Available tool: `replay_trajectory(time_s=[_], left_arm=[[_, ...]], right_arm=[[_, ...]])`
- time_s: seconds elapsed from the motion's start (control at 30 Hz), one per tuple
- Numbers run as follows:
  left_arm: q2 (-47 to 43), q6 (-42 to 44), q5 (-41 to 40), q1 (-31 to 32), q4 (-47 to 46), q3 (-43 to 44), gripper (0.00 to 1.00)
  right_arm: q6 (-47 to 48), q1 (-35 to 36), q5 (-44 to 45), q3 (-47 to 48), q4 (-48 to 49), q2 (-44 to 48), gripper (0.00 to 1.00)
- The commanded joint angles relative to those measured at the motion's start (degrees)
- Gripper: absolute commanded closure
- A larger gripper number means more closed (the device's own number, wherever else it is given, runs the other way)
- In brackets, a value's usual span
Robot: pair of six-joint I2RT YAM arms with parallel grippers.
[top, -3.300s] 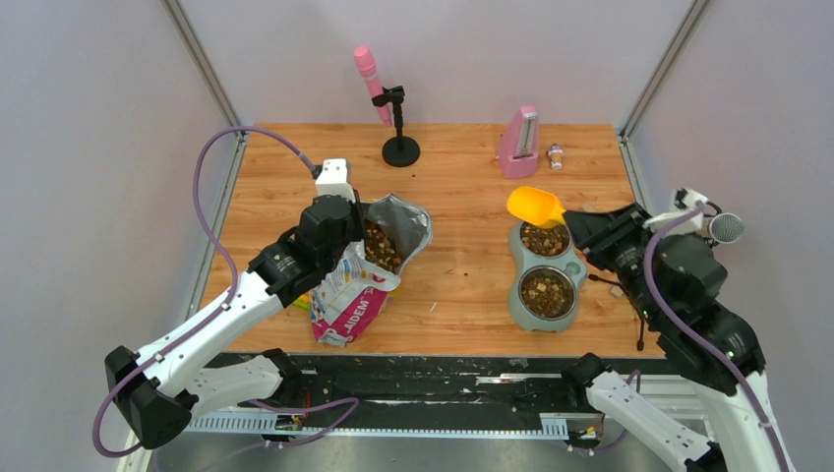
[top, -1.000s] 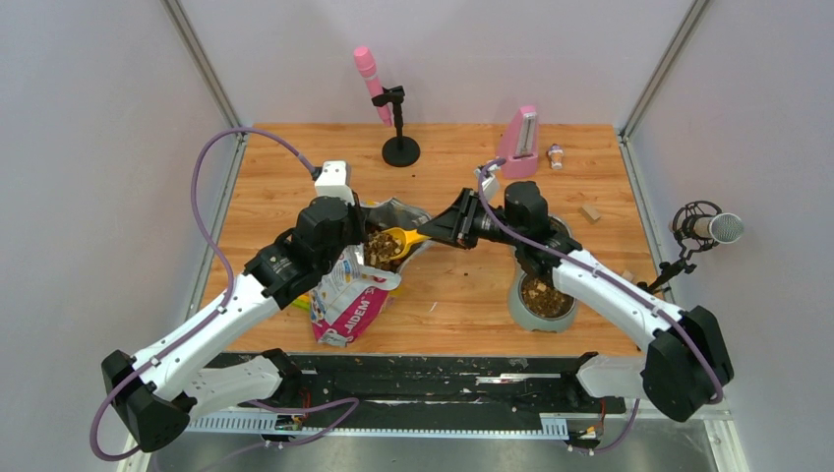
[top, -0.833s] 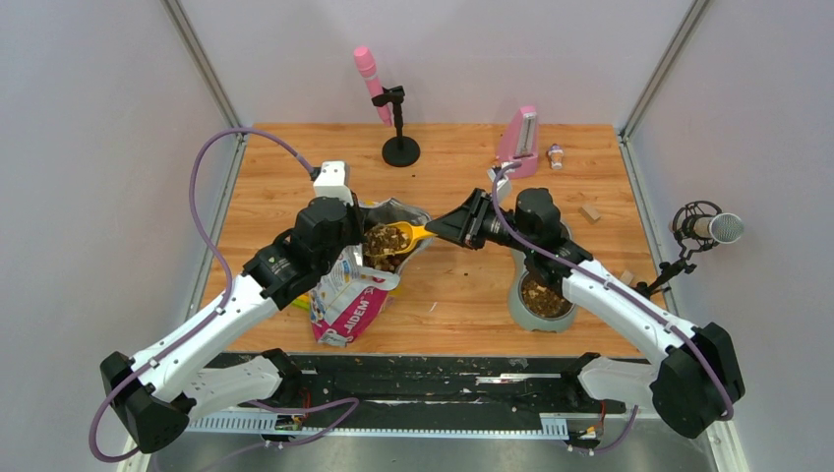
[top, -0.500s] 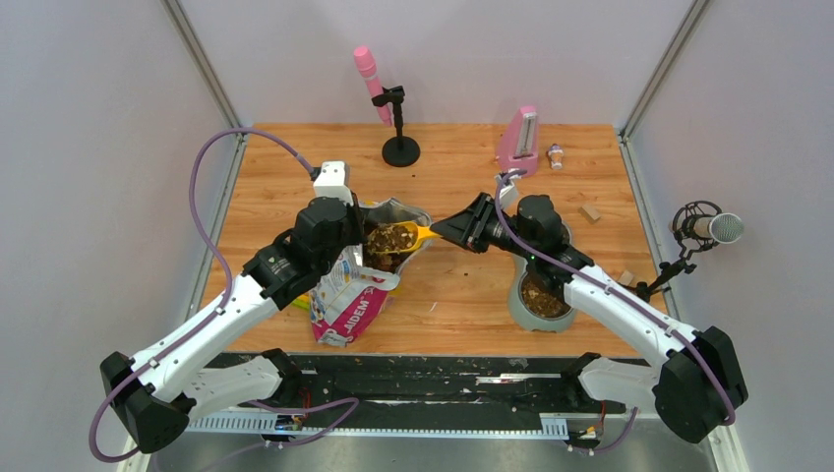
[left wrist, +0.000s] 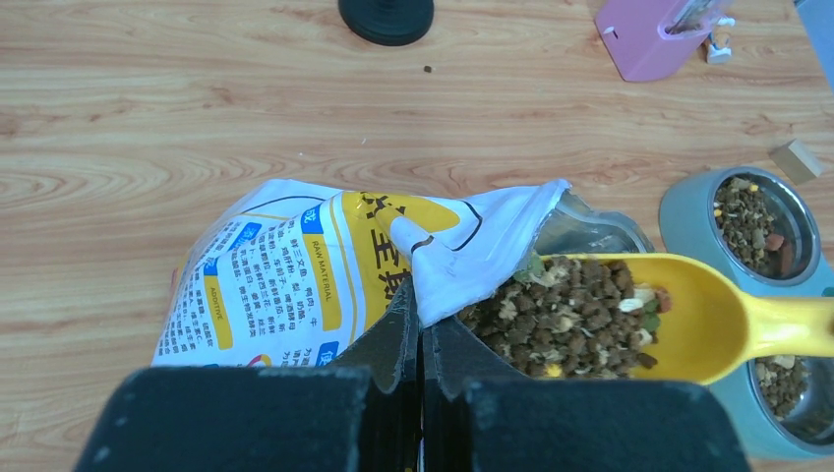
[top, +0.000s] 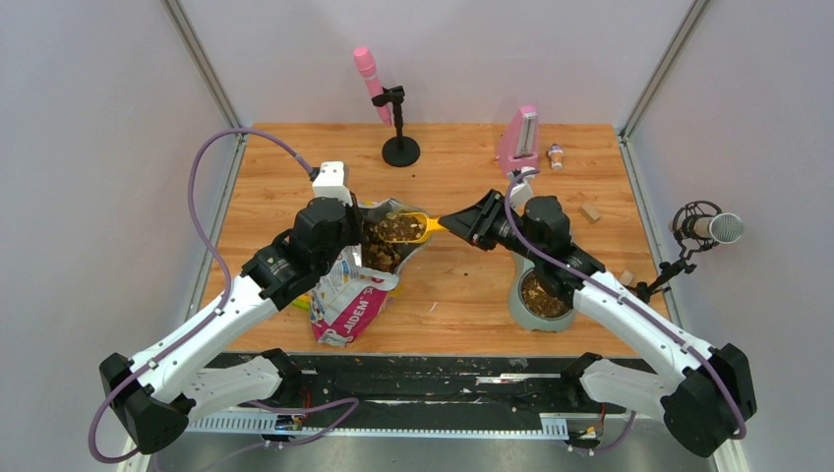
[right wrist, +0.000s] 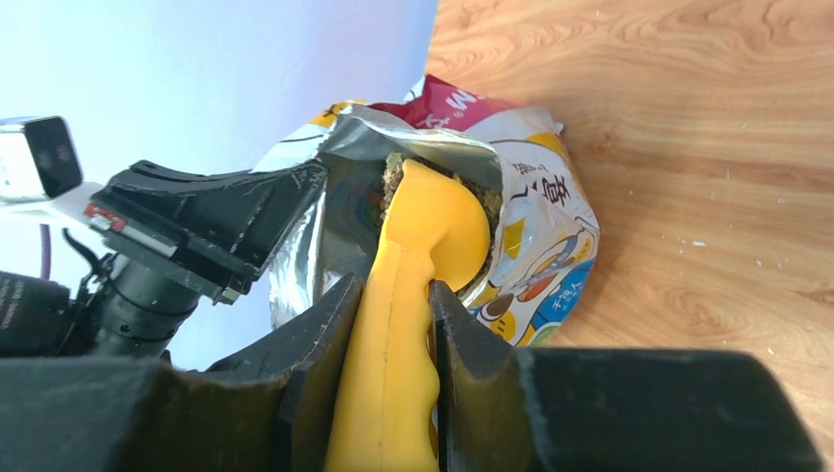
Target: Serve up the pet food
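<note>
The pet food (left wrist: 570,315) sits as a mixed brown and tan heap in the cup of the yellow scoop (left wrist: 713,320), at lower right of my left wrist view. It is just over the open mouth of the bag (left wrist: 285,275). The scoop lies roughly level. In the top view its long axis runs left to right across the middle of the frame, with the cup at the left over the bag and the handle pointing right toward my right hand (top: 447,220). More kibble shows inside the bag beneath the cup. There is more in the 2 cups of the grey double bowl (left wrist: 688,202), right of centre on the table (top: 462,157).

My right hand pinches the scoop's handle with 1 finger pressed on each side, spread only as wide as the handle itself. My left hand (left wrist: 421,329) has its 2 fingers pressed nearly together on the white folded rim of the bag. The bag stands on the table with its mouth facing up.
</note>
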State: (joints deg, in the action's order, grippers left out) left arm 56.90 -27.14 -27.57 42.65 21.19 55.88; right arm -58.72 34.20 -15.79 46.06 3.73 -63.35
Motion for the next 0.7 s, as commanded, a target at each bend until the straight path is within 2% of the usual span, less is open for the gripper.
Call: replay_trajectory(time_s=[0.0, 0.07, 0.17, 0.27, 0.37, 0.43, 0.5, 0.6, 0.67], left_arm=[[-1.84, -0.7, 0.16, 0.24, -2.88, 1.36, 1.0], [-1.8, -0.83, 0.09, 0.24, -2.74, 1.3, 1.0], [-1.91, -1.1, 0.65, 0.24, -3.09, 0.93, 1.0], [-1.66, -1.0, 0.72, 0.24, -3.15, 1.04, 1.0], [-1.31, -1.0, 1.01, 0.24, -3.54, 0.95, 1.0], [-0.87, -1.03, 1.02, 0.25, -3.32, 1.13, 1.0], [-0.62, -0.98, 1.03, 0.24, -3.34, 1.24, 1.0], [-0.61, -0.93, 0.84, 0.24, -3.33, 1.25, 1.0], [-0.84, -0.92, 0.6, 0.24, -3.31, 1.13, 1.0]], right_arm=[[1.09, 0.33, -0.33, -0.01, 4.09, 2.31, 1.0], [1.5, 0.28, 1.87, 1.86, -0.47, 1.93, 1.0], [0.49, 0.43, -0.51, -1.48, 8.76, 2.16, 1.0], [3.32, 0.84, 1.55, 4.24, -1.9, 0.26, 1.0], [6.18, 1.57, -2.23, 7.02, -3.58, -2.05, 1.0], [7.49, 2.03, 1.69, 9.15, -7.93, -2.71, 1.0], [7.63, 2.45, -1.48, 8.83, -6.6, -3.81, 1.0], [6.42, 1.45, 0.43, 7.88, -6.97, -2.2, 1.0], [4.77, 1.19, 0.9, 5.42, -2.83, 0.52, 1.0]])
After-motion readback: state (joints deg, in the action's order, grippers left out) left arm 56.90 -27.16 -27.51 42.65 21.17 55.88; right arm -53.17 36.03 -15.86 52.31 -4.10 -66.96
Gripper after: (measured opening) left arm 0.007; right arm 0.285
